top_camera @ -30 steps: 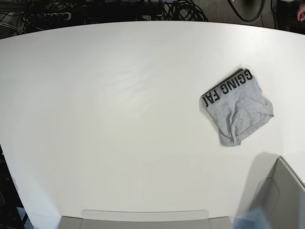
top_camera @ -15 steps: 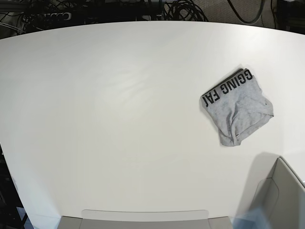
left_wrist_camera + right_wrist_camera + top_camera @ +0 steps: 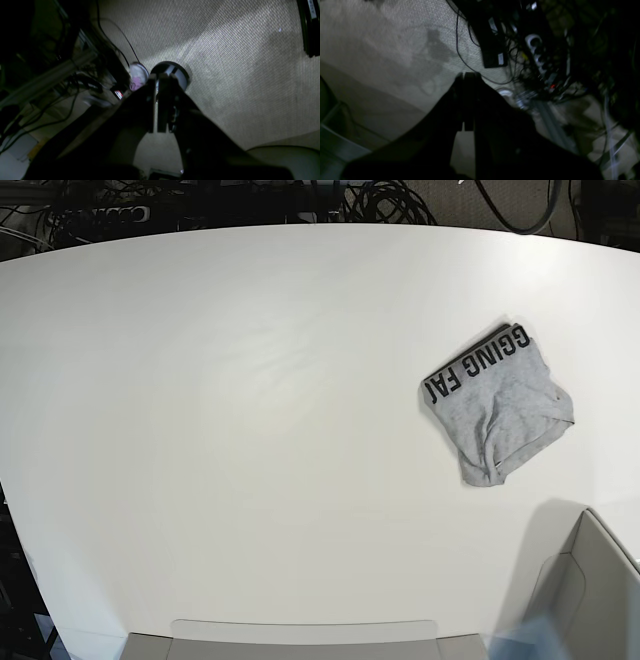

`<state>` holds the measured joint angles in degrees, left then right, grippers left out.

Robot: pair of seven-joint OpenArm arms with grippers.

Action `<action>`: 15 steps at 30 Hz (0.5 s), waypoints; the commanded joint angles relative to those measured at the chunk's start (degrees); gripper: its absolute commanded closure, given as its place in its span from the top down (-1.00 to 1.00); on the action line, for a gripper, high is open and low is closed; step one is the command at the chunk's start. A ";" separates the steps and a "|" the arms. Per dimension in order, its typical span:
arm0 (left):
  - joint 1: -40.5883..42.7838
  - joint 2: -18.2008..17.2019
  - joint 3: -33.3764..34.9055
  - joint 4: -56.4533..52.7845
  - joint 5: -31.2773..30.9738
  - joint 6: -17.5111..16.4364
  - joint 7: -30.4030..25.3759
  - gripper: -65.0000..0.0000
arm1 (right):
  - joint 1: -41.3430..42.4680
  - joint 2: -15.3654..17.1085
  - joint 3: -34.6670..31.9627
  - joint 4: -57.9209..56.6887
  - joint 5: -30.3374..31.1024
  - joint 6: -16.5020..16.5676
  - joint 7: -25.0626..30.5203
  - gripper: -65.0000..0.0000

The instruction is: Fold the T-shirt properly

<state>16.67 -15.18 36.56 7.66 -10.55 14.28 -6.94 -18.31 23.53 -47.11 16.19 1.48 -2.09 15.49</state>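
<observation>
We find the T-shirt (image 3: 497, 408) lying as a compact, tilted bundle on the white counter (image 3: 250, 430), toward that view's right side, with black block lettering showing along its upper-left edge and a rumpled, uneven hem at its lower corner; neither arm appears over the counter in the base view. Both wrist cameras look down at carpeted floor and cables instead of cloth: the left gripper (image 3: 157, 79) has its jaws pressed nearly together with only a thin slit between them and nothing in it; the right gripper (image 3: 467, 75) has its jaws fully together, also empty. We judge the folding largely done and the arms parked off the counter; if we wanted the step done well, we would check the loose lower corner, where a flap seems to bulge out, and tuck or flatten it so the edges line up, coming down from above on the fabric's edge and not dragging the bundle sideways, since soft cotton will slide and unfold. As for containers, a grey box-like bin (image 3: 590, 590) shows at the lower right corner of the base view; its inside is mostly hidden, so we cannot tell what it holds.
</observation>
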 commanded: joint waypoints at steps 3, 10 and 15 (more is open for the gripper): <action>-0.18 -0.42 0.06 -0.32 -0.22 0.44 -0.14 -0.94 | -1.26 1.31 -0.05 -0.32 -3.63 0.29 -0.14 -1.00; -0.27 -0.34 -0.03 -0.32 -0.22 0.44 -0.14 -0.94 | 0.50 0.95 -0.05 -0.23 -7.76 0.29 -0.14 -1.00; -0.36 0.98 -0.03 -0.32 -0.22 0.44 -0.14 -0.94 | 0.85 0.87 -0.05 -0.23 -7.85 0.29 -0.14 -1.00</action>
<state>15.66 -13.74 36.64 7.53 -10.57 14.15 -7.14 -16.75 23.46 -47.11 16.12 -6.24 -2.11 15.25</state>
